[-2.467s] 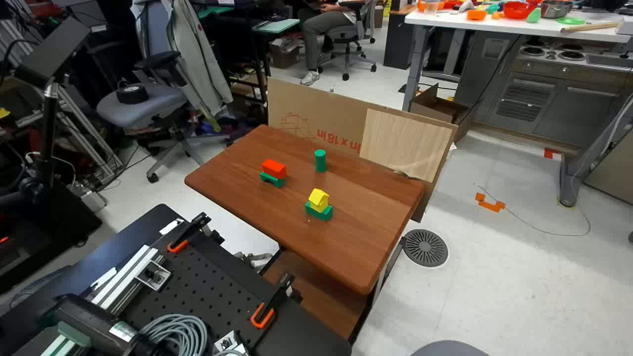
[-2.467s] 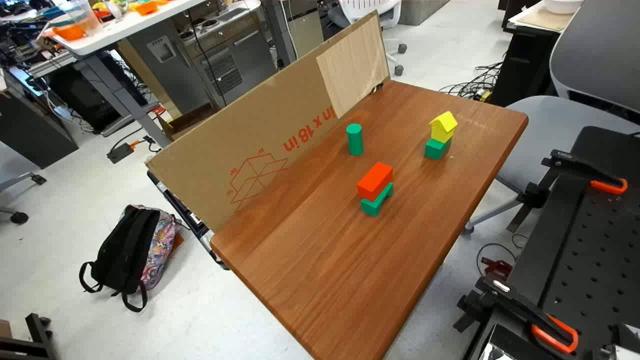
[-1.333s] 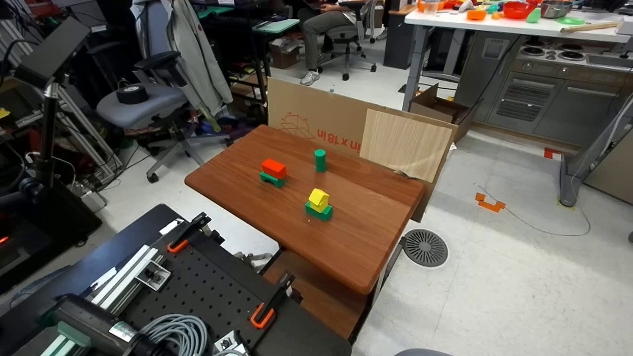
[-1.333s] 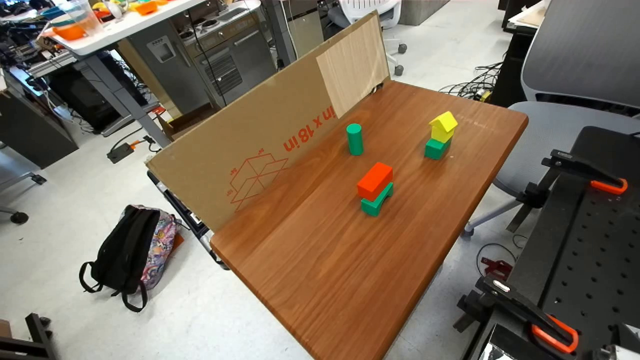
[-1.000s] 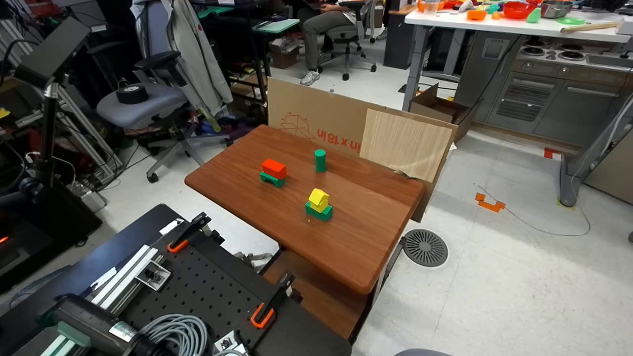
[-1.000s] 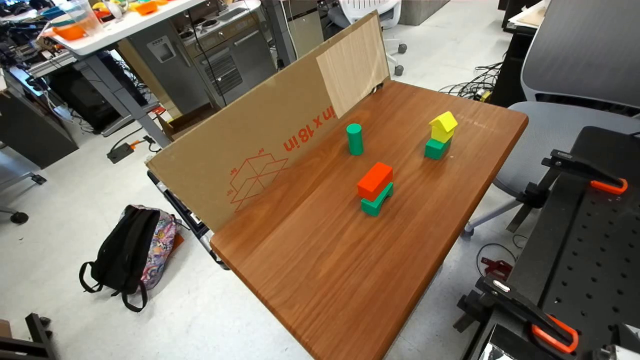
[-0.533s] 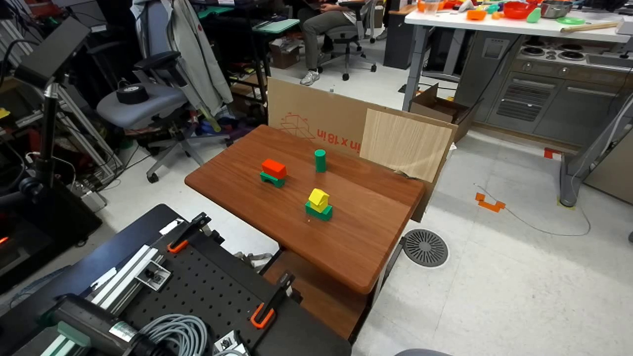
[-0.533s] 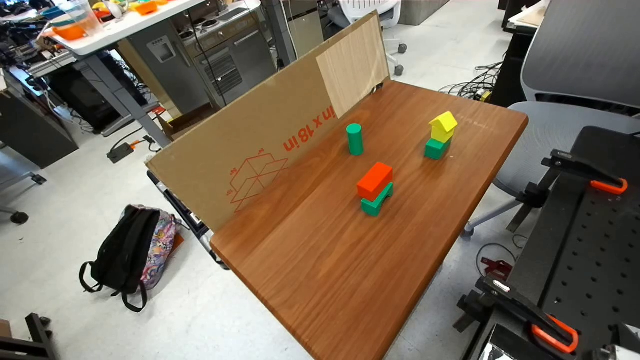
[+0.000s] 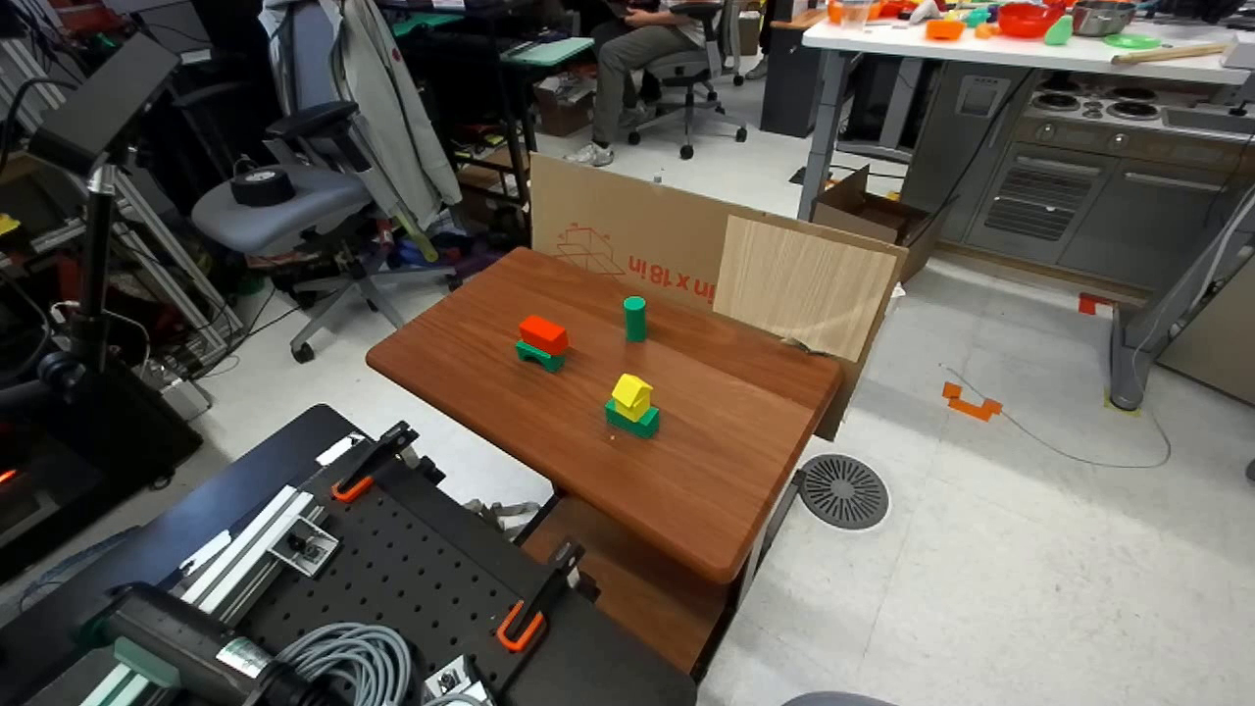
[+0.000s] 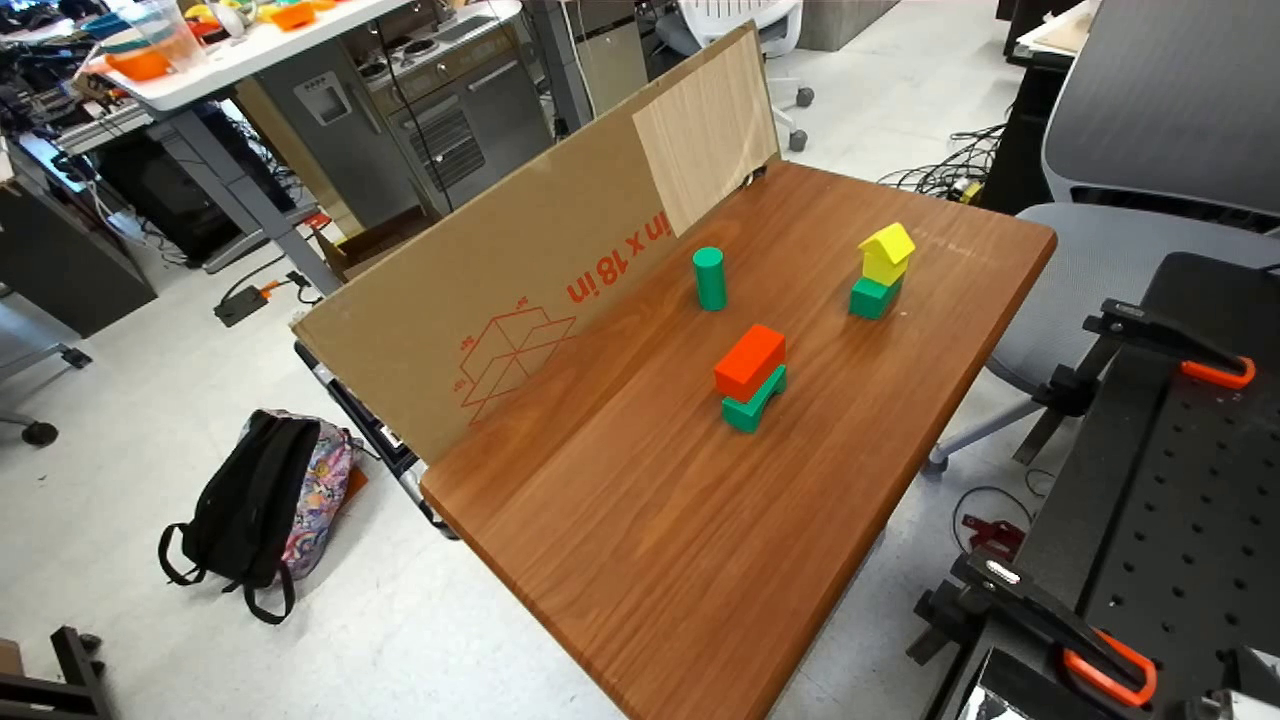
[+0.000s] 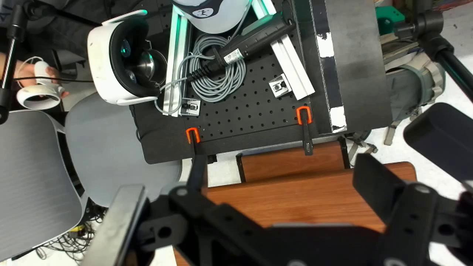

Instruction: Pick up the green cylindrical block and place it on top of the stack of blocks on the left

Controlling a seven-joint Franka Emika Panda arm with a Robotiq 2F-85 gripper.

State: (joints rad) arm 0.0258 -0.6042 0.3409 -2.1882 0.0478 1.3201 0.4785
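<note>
Green cylindrical block (image 10: 710, 280) stood upright and by itself

I counted three groups on one brown table (image 10: 620, 540), and both exterior views gave the same tally. The green cylindrical block was single, resting on its end near one cardboard sheet (image 10: 520, 265) along the table's edge. One pale panel (image 10: 708, 130) covered part of that cardboard. Apart from the cylinder stood the stack of blocks (image 9: 544, 338), two pieces in all: one red-orange block (image 10: 750, 362) above, one green arch (image 10: 740, 413) underneath. The third group was another stack (image 9: 632, 405), one green base (image 10: 873, 298) under a yellow house shape (image 10: 885, 262); whether the yellow was one piece or two, I couldn't tell.

The wrist view showed the gripper (image 11: 282, 171) released, its two dark fingers (image 11: 197, 171) well apart, table wood visible between them. Two orange-and-black clamps (image 10: 1060, 621) sat at the edge of one black perforated board (image 11: 255, 118), and one white headset (image 11: 107, 61) appeared nearby.
</note>
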